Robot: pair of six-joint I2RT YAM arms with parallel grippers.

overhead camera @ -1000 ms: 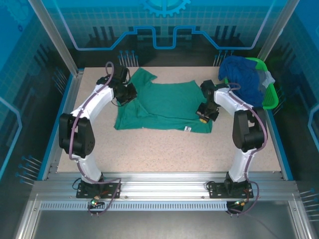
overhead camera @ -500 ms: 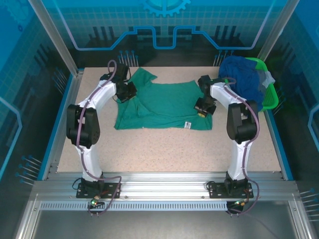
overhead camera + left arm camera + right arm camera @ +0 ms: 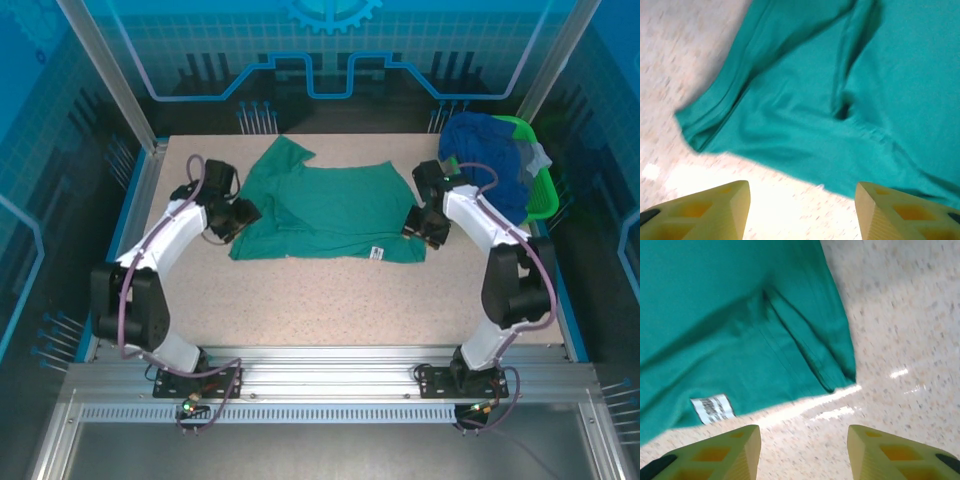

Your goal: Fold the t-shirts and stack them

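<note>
A teal-green t-shirt [image 3: 325, 210] lies spread on the table, its small white tag [image 3: 377, 252] near the front hem. My left gripper [image 3: 238, 214] hangs open at the shirt's left edge, bare table between its fingers; the wrist view shows the teal-green t-shirt [image 3: 855, 90] just ahead of the left gripper [image 3: 802, 207]. Beside the shirt's right edge my right gripper [image 3: 420, 226] is open too. In its wrist view the right gripper [image 3: 804, 452] is over bare table, the shirt's corner [image 3: 840, 367] and white tag [image 3: 713, 408] just beyond. Royal blue and grey shirts [image 3: 490, 160] are heaped in the basket.
A bright green plastic basket [image 3: 542, 192] stands at the back right corner, piled with shirts. The speckled table [image 3: 320, 300] has free room in front of the teal shirt. Blue enclosure walls and metal posts ring the table.
Both grippers have let go of the shirt and drawn outward: the left arm swung left and toward the front, the right one moved slightly right. The shirt now lies flatter.
</note>
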